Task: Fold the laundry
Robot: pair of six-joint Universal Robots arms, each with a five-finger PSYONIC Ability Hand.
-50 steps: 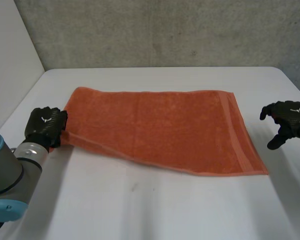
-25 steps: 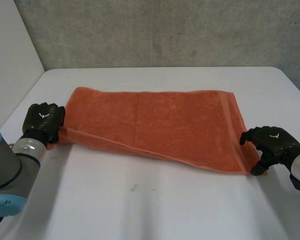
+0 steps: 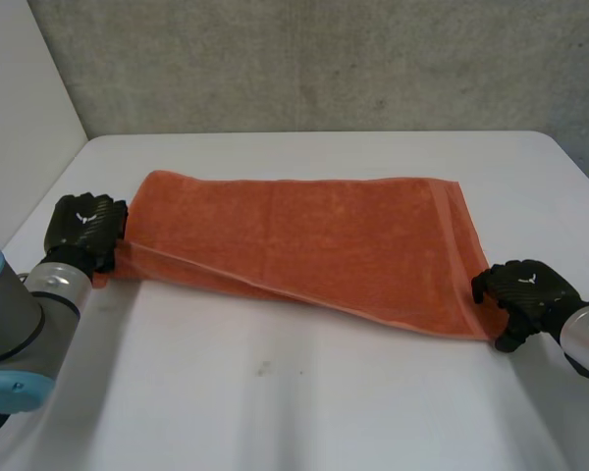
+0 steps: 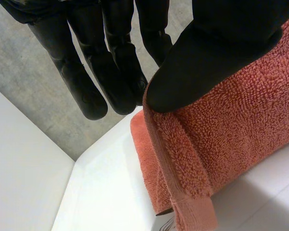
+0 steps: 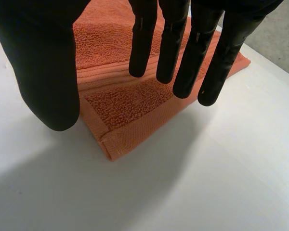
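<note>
Right hand [image 3: 526, 288] arrived at towel [image 3: 314, 235] corner; left hand [image 3: 83, 226] pinches other corner.

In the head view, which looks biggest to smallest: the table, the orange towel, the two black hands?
1. white table
2. orange towel
3. left hand and right hand: they look about alike, so unranked.

In the head view, the left hand [image 3: 83, 228] covered the near left corner of the orange towel [image 3: 314, 245], and its fingertips lay hidden under its own back. The left arm [image 3: 15, 324] was cut off by the picture's edge, as was the right arm [image 3: 584, 339]. In the left wrist view, the thumb [image 4: 221, 48] hid the towel's edge where it pressed. In the right wrist view, whether the right hand [image 5: 43, 62] touched the towel's corner could not be told.
</note>
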